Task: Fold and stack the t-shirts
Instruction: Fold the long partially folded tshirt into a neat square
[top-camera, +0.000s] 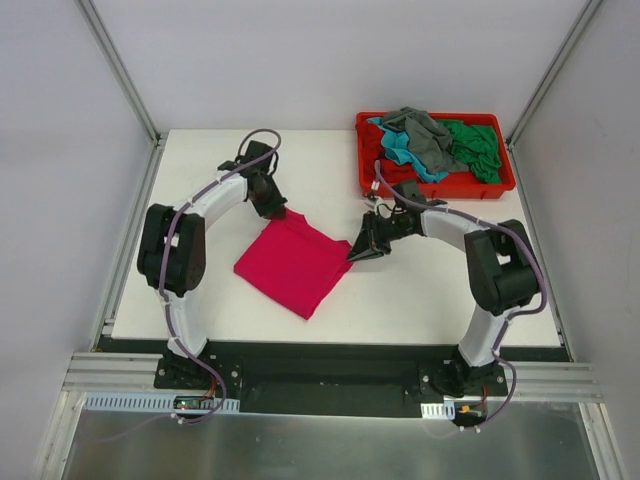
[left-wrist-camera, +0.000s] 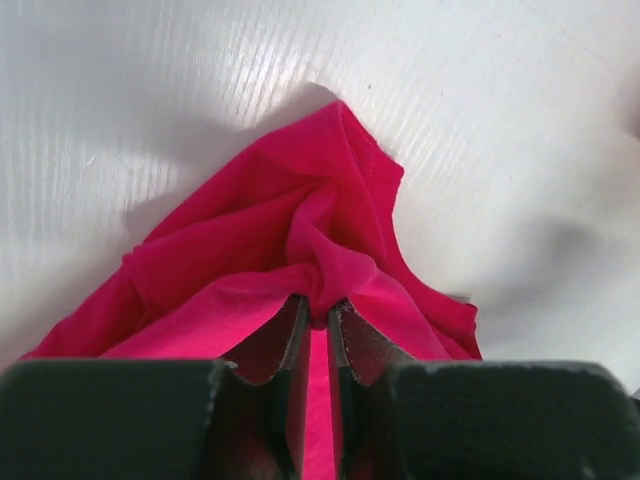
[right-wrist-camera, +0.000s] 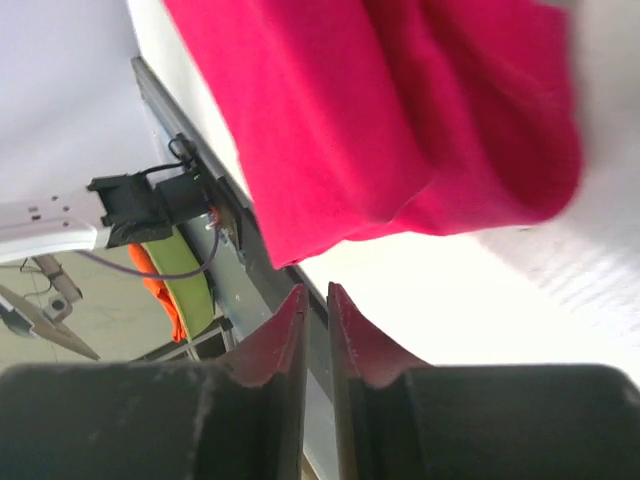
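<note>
A folded magenta-pink t-shirt lies in the middle of the white table. My left gripper is at the shirt's far corner, shut on a bunched fold of the pink cloth. My right gripper sits just off the shirt's right corner, jaws shut with nothing between them; the pink shirt lies beyond its tips. Grey, teal, green and dark red t-shirts are heaped in the red tray.
The red tray stands at the table's back right corner. Metal frame posts rise at the back corners. The table's near edge runs above the arm bases.
</note>
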